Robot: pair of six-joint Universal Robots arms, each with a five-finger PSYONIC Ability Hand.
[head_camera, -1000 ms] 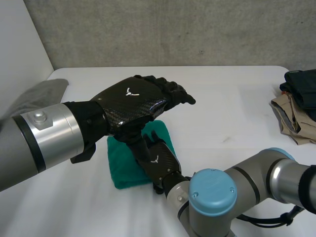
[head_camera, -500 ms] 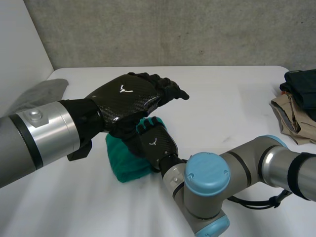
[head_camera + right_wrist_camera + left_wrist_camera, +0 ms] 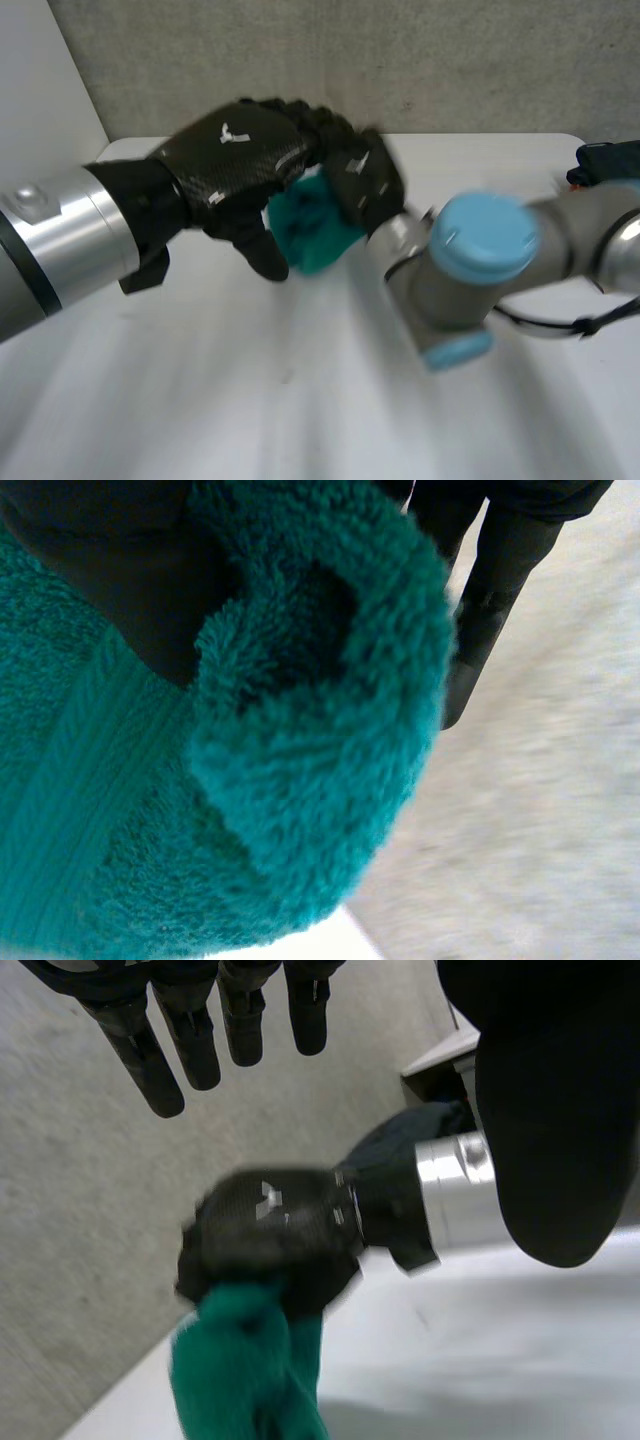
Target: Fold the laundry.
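Note:
A teal towel [image 3: 308, 228] hangs bunched above the white table [image 3: 250, 400], off its surface. My right hand [image 3: 365, 185] is shut on it, fingers curled round the towel's upper part. In the right wrist view the towel [image 3: 300, 770] bulges out of the grip, with black fingers [image 3: 490, 590] behind it. My left hand [image 3: 235, 160] hovers open just beside and above the towel, its thumb pointing down and not touching it. From the left wrist, its straight fingers [image 3: 160, 1045] stand apart above my right hand [image 3: 270, 1250] and the hanging towel [image 3: 240, 1370].
A pile of dark and tan clothes [image 3: 610, 165] lies at the table's far right edge. My right arm's blue-capped elbow [image 3: 485, 235] stands over the table's middle right. A grey wall runs behind the table.
My right hand has closed on the towel and lifted it from the table, up and toward the back. The left hand has risen with it, staying open.

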